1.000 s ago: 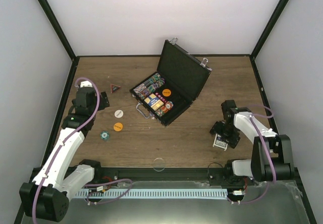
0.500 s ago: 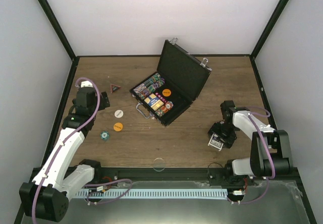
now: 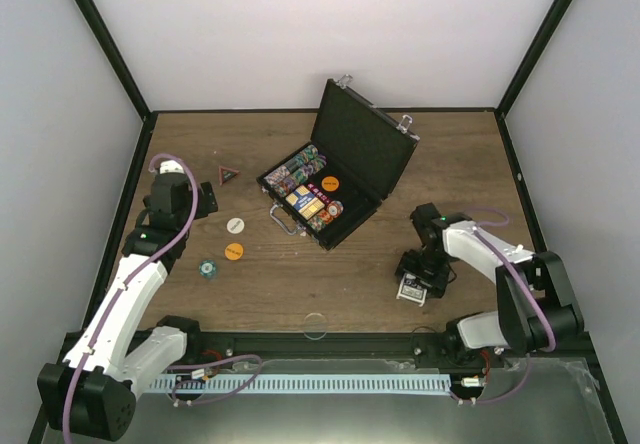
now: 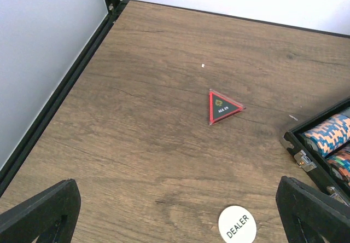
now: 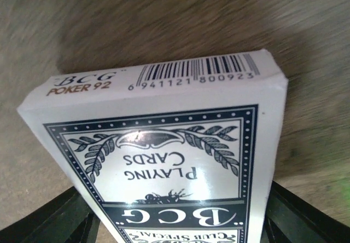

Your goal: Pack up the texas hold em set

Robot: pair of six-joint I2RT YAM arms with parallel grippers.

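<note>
Top view first. Got the black case (image 3: 345,164) open toward the back middle of the table (image 3: 420,234), lid propped up, with chips (image 3: 296,175) racked inside next to an orange button (image 3: 331,183). Lying loose out on the left: red ALL IN triangle (image 3: 228,174), white DEALER button (image 3: 234,225), second orange button (image 3: 233,251) and one loose chip (image 3: 207,267). Left gripper (image 3: 205,202) near the triangle, carrying nothing. Right gripper (image 3: 413,282) down at the front right, well apart from the case, with the card deck (image 3: 409,292) in it.

Left wrist view. Fingers (image 4: 41,213) spread out to both bottom corners, so wide open and empty. Can read "ALL IN" on the triangle and "DEALER" on the white button. Also a case corner and some orange-and-blue chips at the right edge.

Right wrist view. Mostly just the boxed deck, pinched between the two fingers (image 5: 306,210) low on its long sides; looks properly clamped. Readable: "BCG POKER 92", barcode 6941121800923, then upside down "PLAYING CARDS", "BCG" and part of "CLUB SPECIAL".

Handling guess: light, stiff cardboard, probably a bit slick, so liable to twist in a narrow pinch. Best gripped across the long edges near the middle. Flat buttons likely fiddly to get under.
</note>
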